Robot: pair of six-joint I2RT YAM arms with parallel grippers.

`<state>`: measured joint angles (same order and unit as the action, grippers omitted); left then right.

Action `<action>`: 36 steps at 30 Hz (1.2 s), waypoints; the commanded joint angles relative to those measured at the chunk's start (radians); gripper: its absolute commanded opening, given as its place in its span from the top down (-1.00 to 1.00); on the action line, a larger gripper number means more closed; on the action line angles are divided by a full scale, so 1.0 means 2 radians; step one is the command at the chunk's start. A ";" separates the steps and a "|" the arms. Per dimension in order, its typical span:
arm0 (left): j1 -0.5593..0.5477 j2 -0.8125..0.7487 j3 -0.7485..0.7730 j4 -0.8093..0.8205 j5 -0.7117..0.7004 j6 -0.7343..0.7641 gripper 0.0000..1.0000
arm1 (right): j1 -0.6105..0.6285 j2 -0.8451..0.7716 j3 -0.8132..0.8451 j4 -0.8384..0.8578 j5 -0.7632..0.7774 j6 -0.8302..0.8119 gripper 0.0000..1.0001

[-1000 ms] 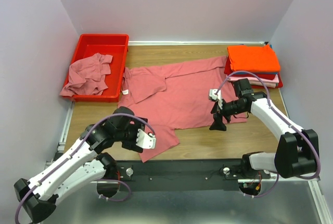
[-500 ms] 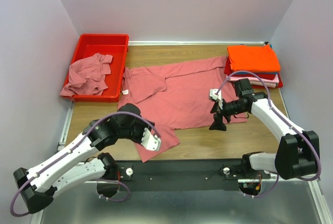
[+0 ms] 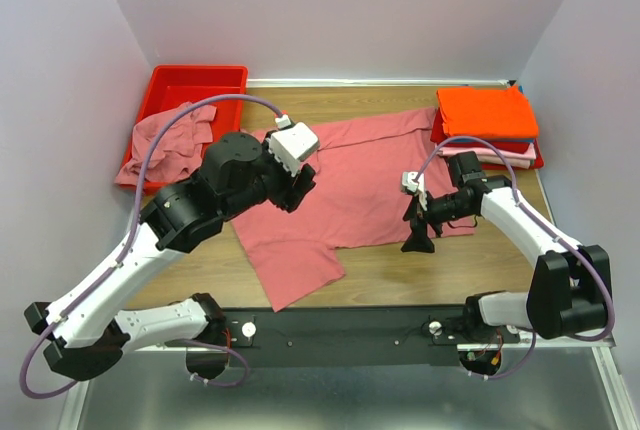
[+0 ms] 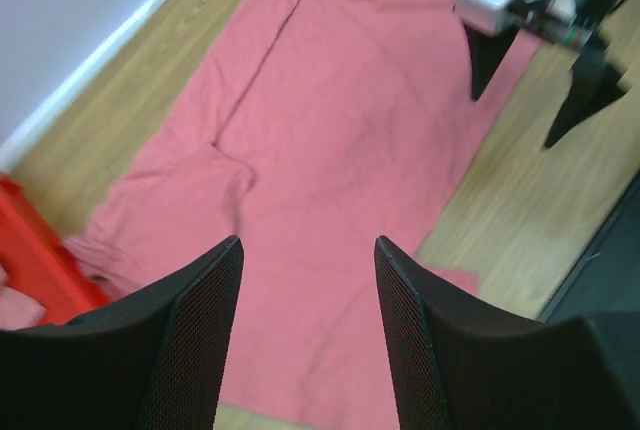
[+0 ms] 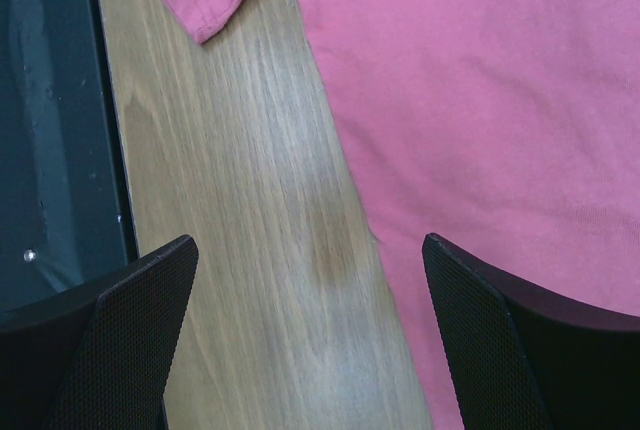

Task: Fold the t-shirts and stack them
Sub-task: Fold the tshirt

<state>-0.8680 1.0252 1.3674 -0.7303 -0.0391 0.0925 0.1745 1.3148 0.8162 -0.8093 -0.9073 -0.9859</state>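
Red bin holding a crumpled t-shirt; flat t-shirt on the desk near the orange-topped stack; left hand above it, right hand at its edge, both released, empty

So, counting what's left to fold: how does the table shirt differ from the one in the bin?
The table shirt lies spread mostly flat; the bin shirt is a crumpled heap. The table shirt rests on the table; the bin shirt overhangs the red bin. Both are rose-pink.

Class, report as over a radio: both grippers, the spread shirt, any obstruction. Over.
Left gripper open above large dusty rose-pink cotton t-shirt, spread out. Right gripper open over its near edge. Nothing gripped.
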 commanded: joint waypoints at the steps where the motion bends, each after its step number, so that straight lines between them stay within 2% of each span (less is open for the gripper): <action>1: -0.002 -0.005 -0.027 -0.031 -0.011 -0.179 -0.28 | -0.002 -0.001 0.011 -0.007 -0.008 -0.006 -0.99; 6: -0.002 -0.045 -0.081 -0.029 -0.019 -0.273 -0.28 | -0.003 -0.004 0.008 -0.007 -0.008 -0.006 -0.99; 10: -0.002 -0.132 -0.174 -0.001 -0.008 -0.404 -0.25 | -0.003 -0.002 0.010 -0.007 -0.005 -0.006 -0.99; 11: -0.001 -0.168 -0.217 -0.007 -0.007 -0.445 -0.22 | -0.003 -0.002 0.010 -0.007 -0.004 -0.006 -0.99; 14: -0.001 -0.221 -0.289 -0.018 0.035 -0.573 -0.18 | -0.003 -0.005 0.009 -0.007 0.000 -0.006 -0.99; 15: -0.001 -0.230 -0.305 -0.018 0.049 -0.591 -0.15 | -0.002 -0.005 0.009 -0.007 0.000 -0.006 -0.99; 18: -0.002 -0.235 -0.335 -0.031 0.079 -0.623 0.09 | -0.003 -0.005 0.010 -0.007 0.000 -0.006 -0.99; 23: -0.002 -0.129 -0.317 -0.105 0.063 -0.631 0.08 | -0.003 -0.007 0.010 -0.007 0.003 -0.005 -1.00; 28: -0.002 -0.048 -0.320 -0.116 0.086 -0.640 0.01 | -0.003 -0.008 0.008 -0.007 0.007 -0.007 -0.99; 33: -0.002 -0.059 -0.333 -0.131 0.082 -0.689 -0.01 | -0.003 -0.010 0.007 -0.007 0.010 -0.009 -0.99; 36: -0.011 -0.071 -0.369 -0.113 0.115 -0.715 -0.01 | -0.003 -0.011 0.007 -0.007 0.011 -0.011 -0.99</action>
<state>-0.8719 0.9112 0.7010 -0.9360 0.1173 -1.2404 0.1745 1.3144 0.8162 -0.8101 -0.9016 -0.9890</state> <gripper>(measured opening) 0.507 0.996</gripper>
